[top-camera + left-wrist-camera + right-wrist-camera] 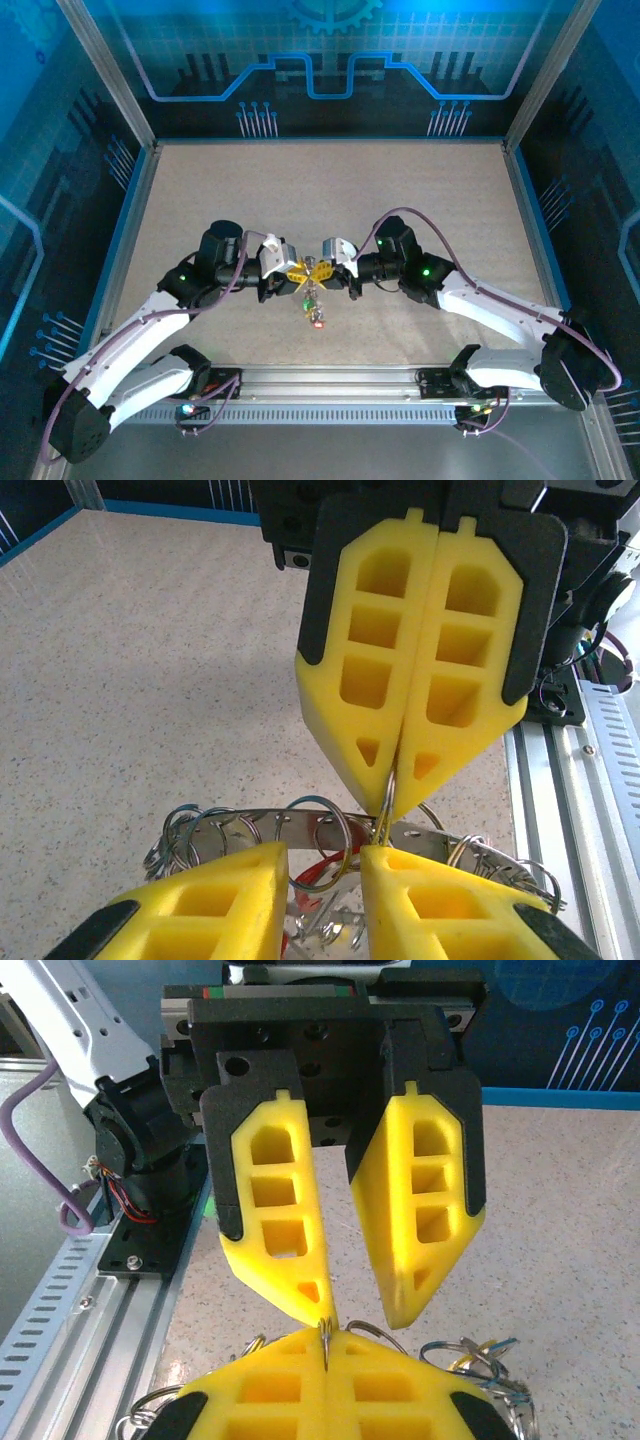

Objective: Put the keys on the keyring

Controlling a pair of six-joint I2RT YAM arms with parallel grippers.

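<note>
Top external view: both arms meet over the middle of the speckled table (pixel 330 190). The left gripper (pixel 300 272) and right gripper (pixel 325 270) are tip to tip.

Right gripper (pixel 392 780): yellow fingers pressed flat together, clamped on a thin wire loop (pixel 385 805) that sticks out of the tips. The same loop (pixel 325 1332) shows at the seam of its own fingers in the right wrist view. Probably one of the small split rings, but the view is too edge-on to be sure.

Left gripper (pixel 360 1315): jaws apart with a clear gap. One fingertip (pixel 318 1305) sits right at the wire loop; the other hangs free beside it. I cannot tell if it bears on the loop.

Keyring (pixel 300 825): a grey metal band crossing just behind the left gripper's fingertips (pixel 270 865), carried off the table. Many small split rings (pixel 180 830) crowd along it.

Keys (pixel 316 305): hanging in a bunch directly below the two grippers, above the table. A red tag (pixel 318 323) is lowest. Individual keys are too small to separate.
</note>
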